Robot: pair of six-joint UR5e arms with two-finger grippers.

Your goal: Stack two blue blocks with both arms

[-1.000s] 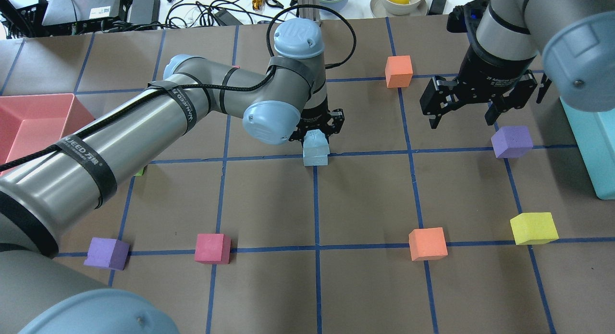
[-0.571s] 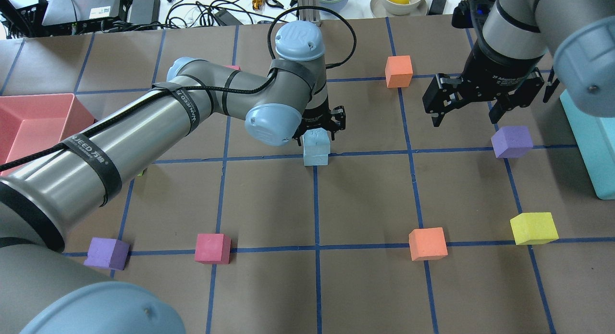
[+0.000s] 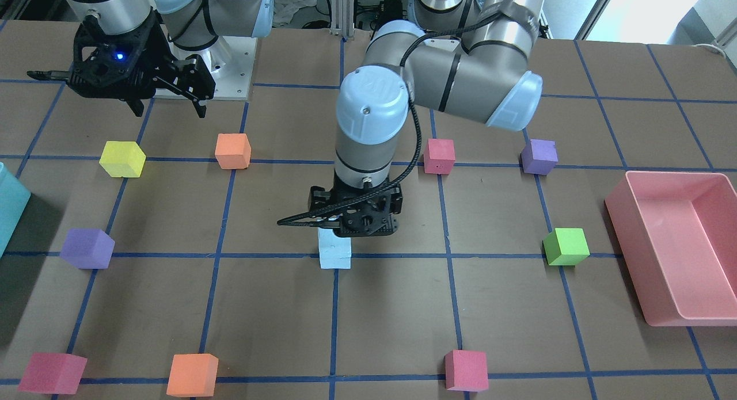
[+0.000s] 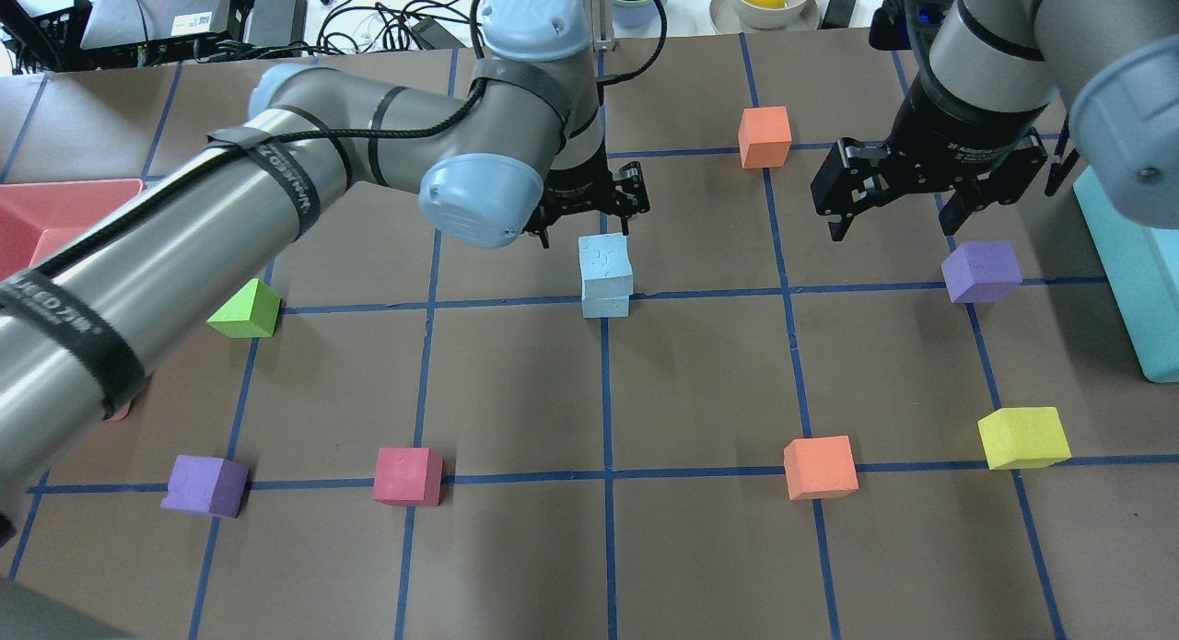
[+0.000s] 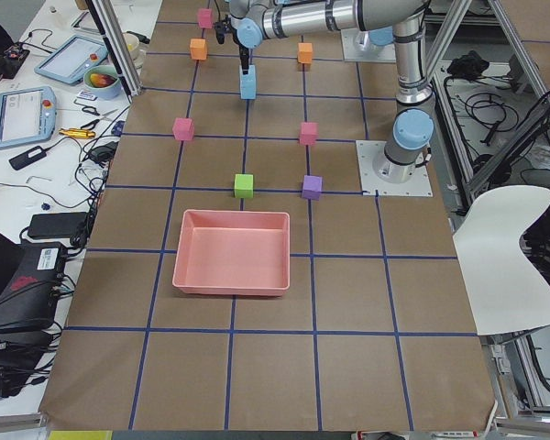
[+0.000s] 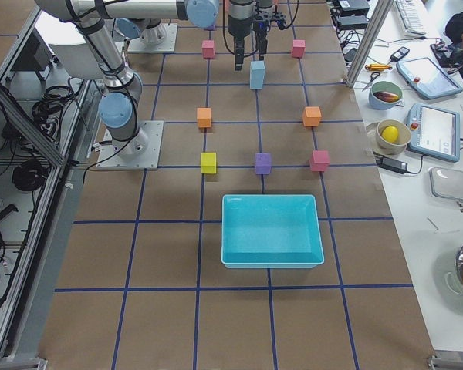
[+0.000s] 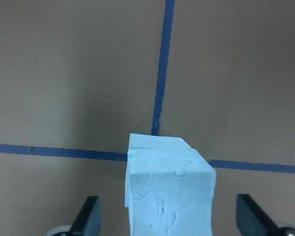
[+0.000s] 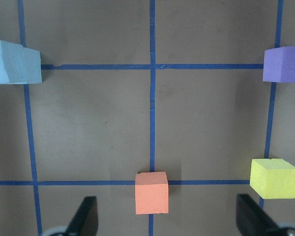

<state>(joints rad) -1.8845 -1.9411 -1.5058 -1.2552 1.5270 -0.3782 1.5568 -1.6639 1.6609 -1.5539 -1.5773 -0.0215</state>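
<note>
We read directions as a clock face laid on the overhead view. The two blue blocks stood stacked where two blue tape lines (image 4: pixel 700 294) crossed near the middle of the tabletop (image 4: pixel 700 382). The upper blue block (image 4: pixel 605 262) sat on the lower blue block (image 4: pixel 605 306), not quite flush with it.

A moment before, the left hand (image 4: pixel 586 233) had been down around the upper block, with its fingers at the block's sides. Now it had risen off the stack and drifted toward 12 o'clock. Its fingers were spread wide and touched nothing, and in the wrist view both fingertips stood clear on either side of the block. The left arm (image 4: pixel 276 189) had lifted and swung with it, uncovering a green cube (image 4: pixel 245 309) at 9 o'clock from the stack, which the arm had almost hidden earlier.

The right hand (image 4: pixel 892 227) hung at about 2 o'clock from the stack, fingers apart and empty, and had barely shifted since the last frame. A purple cube (image 4: pixel 982 272) lay at its 4 o'clock and an orange cube (image 4: pixel 764 136) at its 10 o'clock, neither of them touched.
</note>
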